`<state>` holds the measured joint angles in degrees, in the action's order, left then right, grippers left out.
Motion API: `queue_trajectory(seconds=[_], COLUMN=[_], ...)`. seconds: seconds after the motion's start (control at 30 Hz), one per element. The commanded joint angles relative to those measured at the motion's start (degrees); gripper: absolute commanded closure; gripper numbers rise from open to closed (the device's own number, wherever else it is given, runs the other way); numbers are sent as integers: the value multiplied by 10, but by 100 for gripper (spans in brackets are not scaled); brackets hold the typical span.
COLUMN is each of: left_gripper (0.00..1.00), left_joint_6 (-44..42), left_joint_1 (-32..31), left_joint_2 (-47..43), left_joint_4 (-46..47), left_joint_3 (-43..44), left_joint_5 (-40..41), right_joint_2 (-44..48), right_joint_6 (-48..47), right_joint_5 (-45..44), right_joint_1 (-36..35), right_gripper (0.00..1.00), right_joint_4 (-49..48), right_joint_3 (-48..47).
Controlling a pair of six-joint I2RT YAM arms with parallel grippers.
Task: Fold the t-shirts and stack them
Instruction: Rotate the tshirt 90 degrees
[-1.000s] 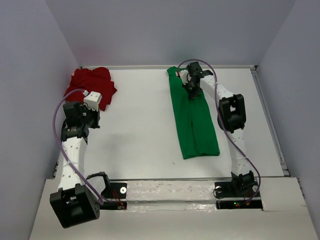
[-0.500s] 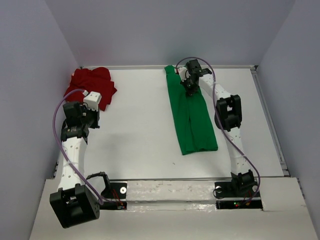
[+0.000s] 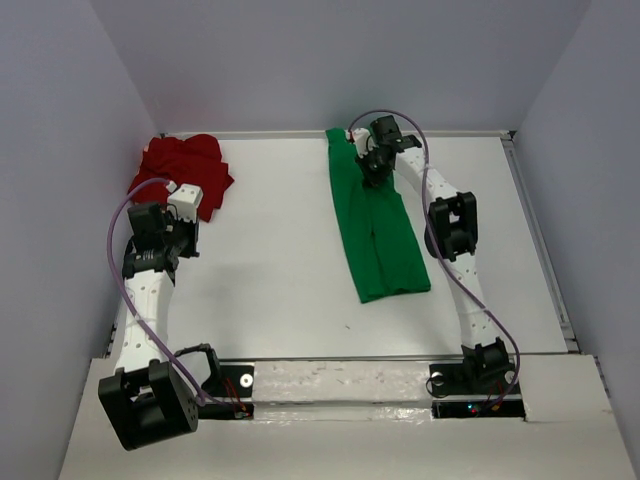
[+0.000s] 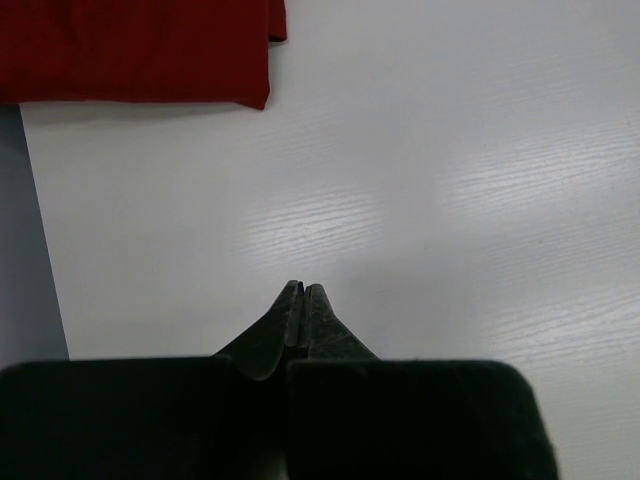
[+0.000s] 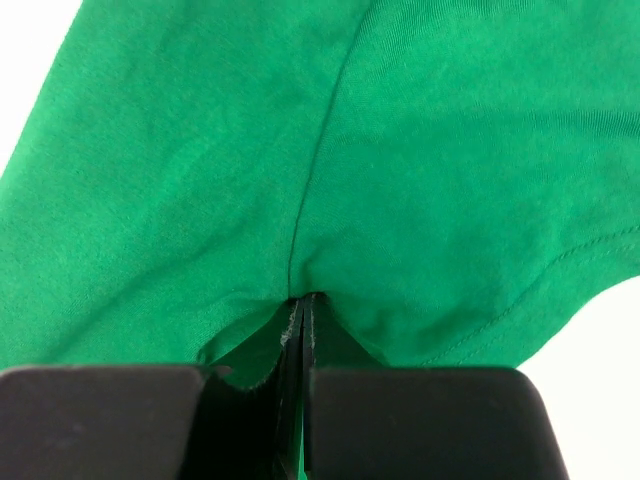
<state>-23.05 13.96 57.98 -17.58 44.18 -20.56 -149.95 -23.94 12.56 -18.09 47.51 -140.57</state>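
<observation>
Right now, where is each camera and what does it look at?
Top external: high behind the arms, looking down on table, red t-shirt, green t-shirt; left arm, right arm show.
Left wrist: on that wrist, facing table and red t-shirt's edge; shut left gripper shows.
Right wrist: on that wrist, close on green t-shirt; right gripper pinches it.
Shared: top and right wrist both see the green t-shirt.

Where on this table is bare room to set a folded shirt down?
Widest patch: between the red t-shirt and the green t-shirt, down to the near edge. Narrower strip: right of the right arm. Crowded: far-left corner.
</observation>
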Motion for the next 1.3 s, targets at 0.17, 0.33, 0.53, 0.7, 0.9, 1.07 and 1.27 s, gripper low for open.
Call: queue_trajectory(seconds=[0.17, 0.33, 0.53, 0.7, 0.9, 1.07, 1.27], left_gripper=[100, 100, 100, 100, 100, 100, 100], left_joint_6=[-2, -2, -1, -6, -38, -45, -28], left_joint_1=[4, 4, -2, -33, -181, -219, -289], left_joint_2=[-6, -5, -10, 2, 93, 217, 319], left_joint_4=[-6, -16, -22, -34, -73, -91, -82], left_joint_3=[26, 42, 56, 76, 122, 211, 324], left_joint_5=[-8, -37, -68, -78, -80, -206, -206], right_joint_2=[26, 112, 252, 327, 398, 525, 621], right_joint_6=[-9, -11, -20, -15, 5, 34, 32], right_joint_5=[-3, -86, -187, -207, -205, -182, -2], right_joint_1=[-20, -20, -20, -20, -20, -14, -14], right_gripper=[100, 100, 100, 100, 100, 100, 64], right_joint_4=[-19, 9, 10, 36, 59, 12, 60], right_joint_3=[19, 128, 217, 215, 290, 505, 640])
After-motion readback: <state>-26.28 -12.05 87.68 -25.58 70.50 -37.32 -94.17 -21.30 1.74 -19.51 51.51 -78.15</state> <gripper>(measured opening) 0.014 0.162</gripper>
